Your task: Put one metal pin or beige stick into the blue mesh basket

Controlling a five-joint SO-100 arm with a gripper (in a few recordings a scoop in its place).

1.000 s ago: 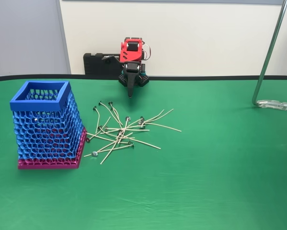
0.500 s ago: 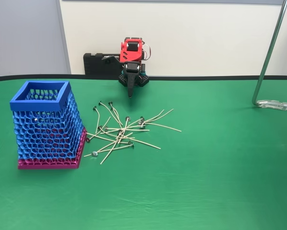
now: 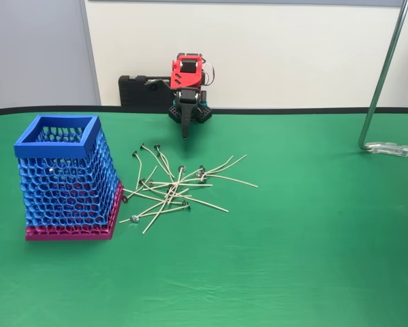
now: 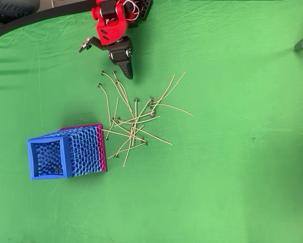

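Several thin beige sticks with small metal discs lie crossed in a loose pile (image 3: 173, 185) on the green cloth, also seen from above as a pile (image 4: 133, 121). The tall blue mesh basket (image 3: 57, 139) on its magenta base stands left of the pile; in the overhead view the basket (image 4: 47, 173) sits below-left of it. My red and black gripper (image 3: 185, 133) hangs folded at the arm's base, tips pointing down behind the pile, fingers shut with nothing between them. From above, the gripper (image 4: 127, 75) sits just above the pile's top sticks.
A black block (image 3: 137, 90) stands behind the arm against the wall. A metal stand pole (image 3: 381, 82) with a clamp foot (image 3: 393, 148) occupies the far right. The green cloth (image 3: 292, 259) stretches open in front and to the right.
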